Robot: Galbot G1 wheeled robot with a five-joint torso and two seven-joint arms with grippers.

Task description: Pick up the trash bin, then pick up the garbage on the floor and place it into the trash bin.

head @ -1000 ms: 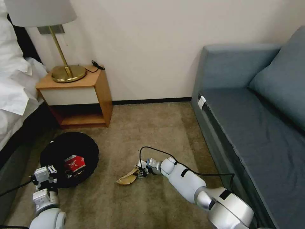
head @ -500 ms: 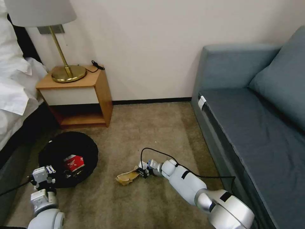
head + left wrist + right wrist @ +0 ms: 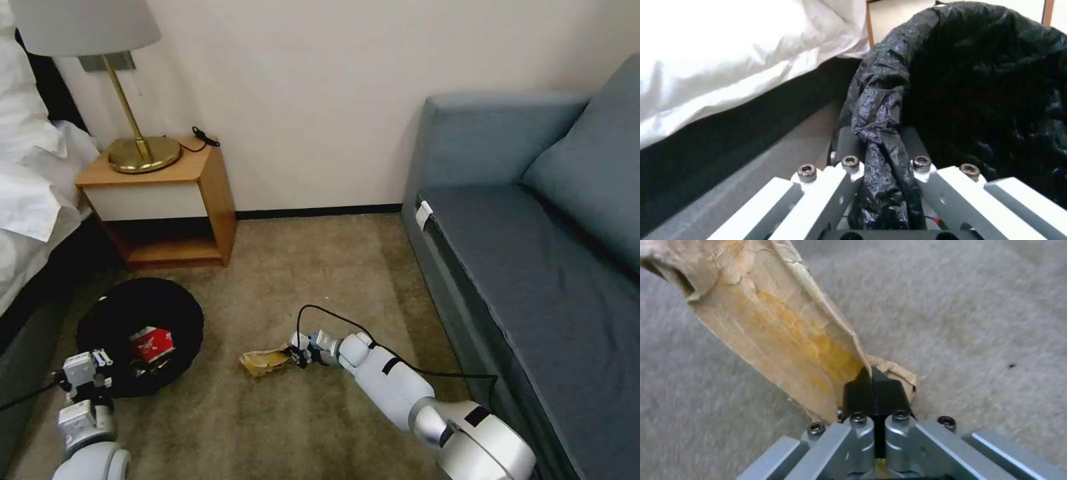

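The trash bin (image 3: 113, 320), round and lined with a crinkly black bag, sits low at the left of the head view with a red snack bag (image 3: 151, 345) inside it. My left gripper (image 3: 93, 371) is shut on the bin's bagged rim (image 3: 882, 133). Right of the bin, my right gripper (image 3: 293, 355) is shut on one end of a crumpled tan paper wrapper (image 3: 265, 361), a piece of the garbage. In the right wrist view the black fingertips (image 3: 873, 390) pinch the wrapper (image 3: 773, 316) just above the carpet.
A wooden nightstand (image 3: 160, 200) with a brass lamp (image 3: 137, 143) stands behind the bin. White bedding (image 3: 30, 180) lies along the left. A blue-grey sofa (image 3: 533, 253) runs down the right. Beige carpet (image 3: 320, 267) lies between them.
My right gripper has lifted the tan wrapper a little. My left gripper and the bin have shifted slightly left and nearer.
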